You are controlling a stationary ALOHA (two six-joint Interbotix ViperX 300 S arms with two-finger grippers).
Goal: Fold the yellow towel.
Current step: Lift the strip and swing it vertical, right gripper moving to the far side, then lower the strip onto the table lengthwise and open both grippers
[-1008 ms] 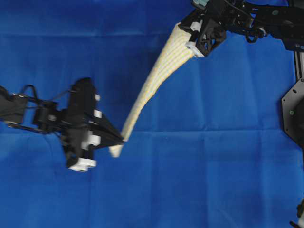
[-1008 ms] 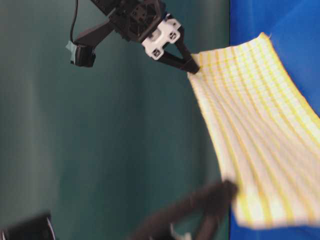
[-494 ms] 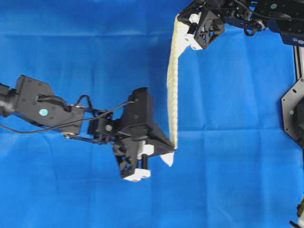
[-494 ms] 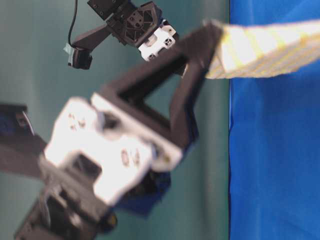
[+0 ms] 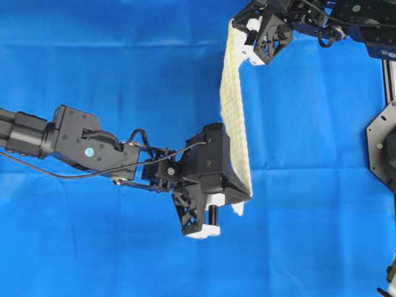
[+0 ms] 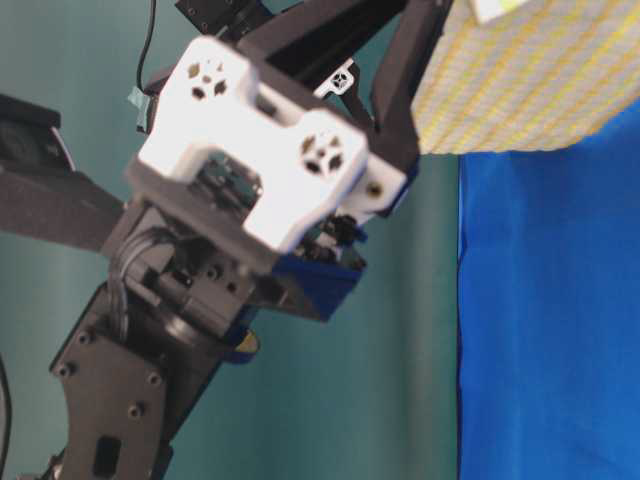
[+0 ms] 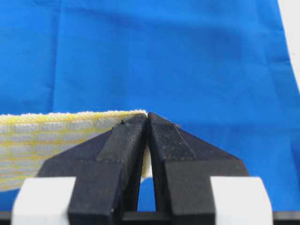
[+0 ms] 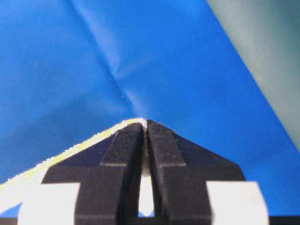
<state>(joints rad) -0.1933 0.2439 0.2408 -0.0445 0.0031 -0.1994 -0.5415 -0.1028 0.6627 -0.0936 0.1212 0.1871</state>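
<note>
- Looking down from overhead, we see the yellow towel [image 5: 234, 105] lifted off the blue cloth [image 5: 111, 68] that covers the counter, stretched as a narrow band between the two grippers.
- We find the left gripper [image 5: 247, 195] at the near end of the towel, its jaws pressed together on a corner; a small flap of the towel hangs just below it.
- From the left wrist view we see the left gripper's [image 7: 147, 117] jaws pinching the hem of the towel [image 7: 56, 129], which runs off to the left, with the blue cloth [image 7: 164, 51] beyond.
- We find the right gripper [image 5: 234, 26] at the far end, near the top edge of the overhead view, also pinching a corner of the towel.
- From the right wrist view we see the right gripper's [image 8: 144, 124] jaws closed on the edge of the towel [image 8: 61, 154], which trails down to the left over the blue cloth [image 8: 93, 61].
- From table level we see the left arm's gripper housing [image 6: 270, 160] close to the camera and blurred, with the striped towel [image 6: 530, 80] at the upper right, clear of the blue cloth [image 6: 550, 330].
</note>
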